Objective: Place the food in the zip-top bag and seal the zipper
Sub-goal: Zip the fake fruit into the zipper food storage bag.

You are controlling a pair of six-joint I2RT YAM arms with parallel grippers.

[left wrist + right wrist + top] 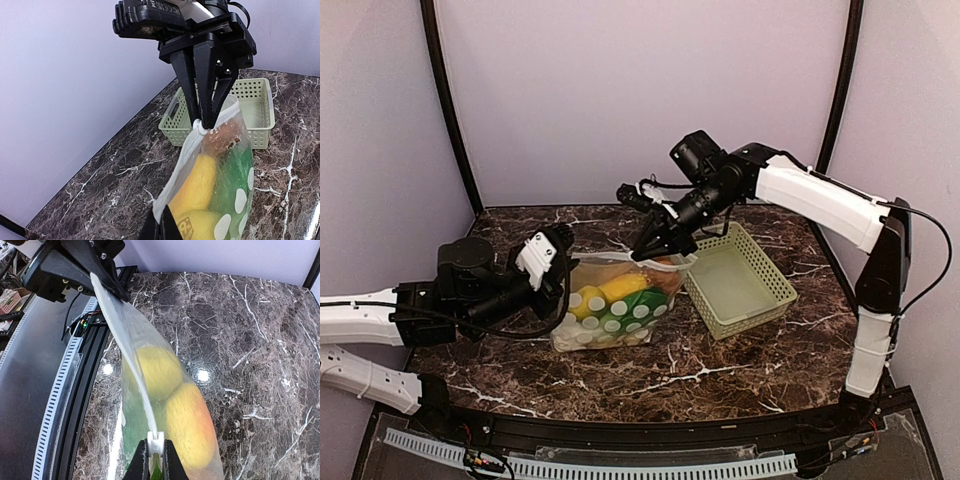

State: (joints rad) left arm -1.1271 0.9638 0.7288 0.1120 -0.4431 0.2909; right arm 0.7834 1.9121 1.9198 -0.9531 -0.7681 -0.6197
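While the left gripper (pixel 566 288) is clamping one end of the zipper (pixel 121 347), the right gripper (pixel 646 250) is pinching the zipper partway along; the bag (pixel 610 325), centre frame, is holding the food (pixel 620 288).

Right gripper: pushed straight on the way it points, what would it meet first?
The bag, whose zipper it pinches; then probably the yellow food inside. Depth is unclear.

Count on surface: one zip-top bag (pixel 610 315). Food visible inside: two yellow pieces (pixel 197 182), one green cabbage (pixel 232 175), one orange-brown piece (pixel 220 137). One green slotted basket (pixel 735 280), 3 o'clock of bag. Two arms: left end effector (pixel 563 272), right end effector (pixel 643 254).
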